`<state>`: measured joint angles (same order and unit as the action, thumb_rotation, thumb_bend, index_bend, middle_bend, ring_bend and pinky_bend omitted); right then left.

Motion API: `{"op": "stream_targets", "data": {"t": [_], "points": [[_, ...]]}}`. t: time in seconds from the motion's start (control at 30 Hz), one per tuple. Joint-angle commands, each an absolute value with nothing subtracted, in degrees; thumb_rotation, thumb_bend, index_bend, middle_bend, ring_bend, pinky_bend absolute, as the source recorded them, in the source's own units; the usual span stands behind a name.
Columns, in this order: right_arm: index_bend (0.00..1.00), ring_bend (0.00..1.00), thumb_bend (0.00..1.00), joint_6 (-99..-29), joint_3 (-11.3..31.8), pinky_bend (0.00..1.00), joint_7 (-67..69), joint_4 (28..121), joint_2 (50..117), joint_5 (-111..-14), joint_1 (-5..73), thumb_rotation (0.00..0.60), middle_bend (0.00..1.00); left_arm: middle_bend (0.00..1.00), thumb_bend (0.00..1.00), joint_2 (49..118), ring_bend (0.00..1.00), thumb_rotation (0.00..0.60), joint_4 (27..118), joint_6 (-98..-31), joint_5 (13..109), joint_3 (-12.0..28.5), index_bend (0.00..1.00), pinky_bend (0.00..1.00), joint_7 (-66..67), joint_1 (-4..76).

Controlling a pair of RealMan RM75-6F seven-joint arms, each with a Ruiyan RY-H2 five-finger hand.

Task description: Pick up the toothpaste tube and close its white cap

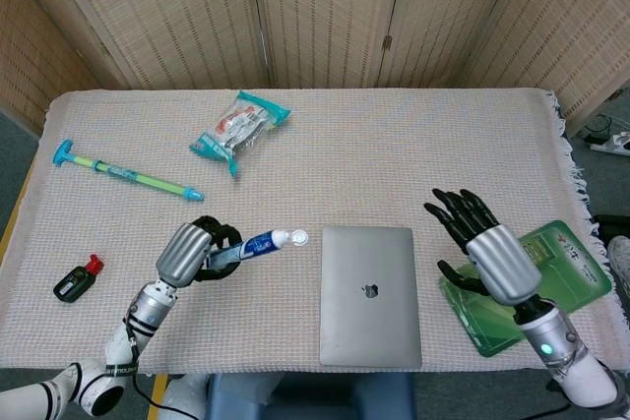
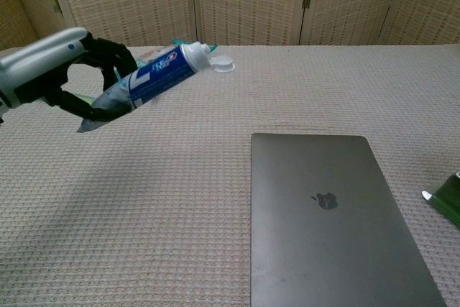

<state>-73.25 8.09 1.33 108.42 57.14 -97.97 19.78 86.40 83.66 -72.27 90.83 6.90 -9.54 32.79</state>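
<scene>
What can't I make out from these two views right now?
- Right hand: outside the chest view, seen only from the head view.
- Tube tail: hidden inside the left hand in the head view.
- Cap hinge: too small to make out in either view.
- Green pack: partly covered by the right hand; cut off by the chest view's right edge.

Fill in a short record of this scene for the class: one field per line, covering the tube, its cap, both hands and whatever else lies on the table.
toothpaste tube: lifted off the table, tilted, cap end higher
white cap: flipped open, hanging at the nozzle
left hand: grips the tube's lower end
right hand: holds nothing, fingers spread, above the table near the green package
laptop: closed, flat, between the two hands
far side of table: snack packet, long green and blue tool
near left edge: small black and red item
</scene>
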Motion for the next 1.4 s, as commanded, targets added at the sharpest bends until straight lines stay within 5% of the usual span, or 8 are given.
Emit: {"op": "stream_targets", "data": {"t": [0.03, 0.67, 1.4], "points": [[0.0, 0.0, 0.34, -68.53, 9.86, 0.0, -1.03, 110.28, 59.36, -97.72, 24.16, 0.6, 0.0, 0.76, 0.7, 84.29, 0.64, 0.6, 87.43, -72.32, 91.7, 7.53, 0.73, 0.39, -9.24, 33.73], [0.0, 0.0, 0.34, -60.83, 13.46, 0.0, -7.41, 105.97, 73.77, -92.26, 36.17, 0.6, 0.0, 0.78, 0.7, 82.7, 0.65, 0.6, 96.29, -69.89, 91.38, 8.14, 0.75, 0.39, -3.89, 36.23], [0.0, 0.0, 0.34, -61.26, 14.97, 0.0, -12.9, 107.65, 75.57, -88.5, 40.54, 0.6, 0.0, 0.8, 0.7, 83.56, 0.66, 0.6, 95.13, -69.3, 91.93, 6.67, 0.76, 0.36, 1.91, 36.86]]}}
